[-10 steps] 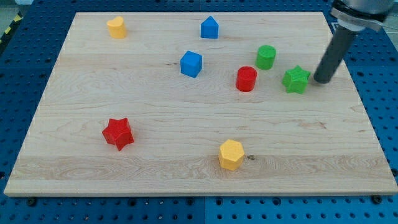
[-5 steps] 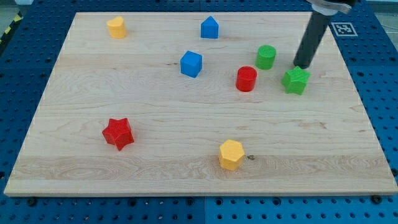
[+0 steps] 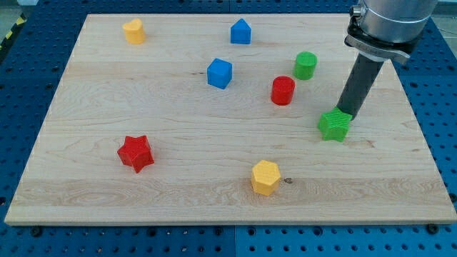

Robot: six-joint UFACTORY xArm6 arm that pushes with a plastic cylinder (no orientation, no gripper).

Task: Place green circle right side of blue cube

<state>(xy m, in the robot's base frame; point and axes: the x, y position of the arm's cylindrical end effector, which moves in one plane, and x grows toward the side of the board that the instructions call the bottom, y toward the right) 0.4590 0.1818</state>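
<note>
The green circle [image 3: 305,65] stands at the view's upper right. The blue cube [image 3: 220,73] is to its left, near the upper middle. A red cylinder [image 3: 283,91] sits between them, a little lower. My tip [image 3: 345,113] is at the view's right, touching the top edge of the green star [image 3: 334,126]. The tip is below and to the right of the green circle, apart from it.
A blue house-shaped block [image 3: 241,31] and a yellow block [image 3: 133,31] lie near the top edge. A red star [image 3: 135,153] is at the lower left and a yellow hexagon [image 3: 265,177] at the bottom middle. The wooden board [image 3: 214,207] lies on a blue pegboard.
My tip moved left to above the green star, then came down toward the view's bottom, pushing the green star down and slightly left. The other blocks have not moved.
</note>
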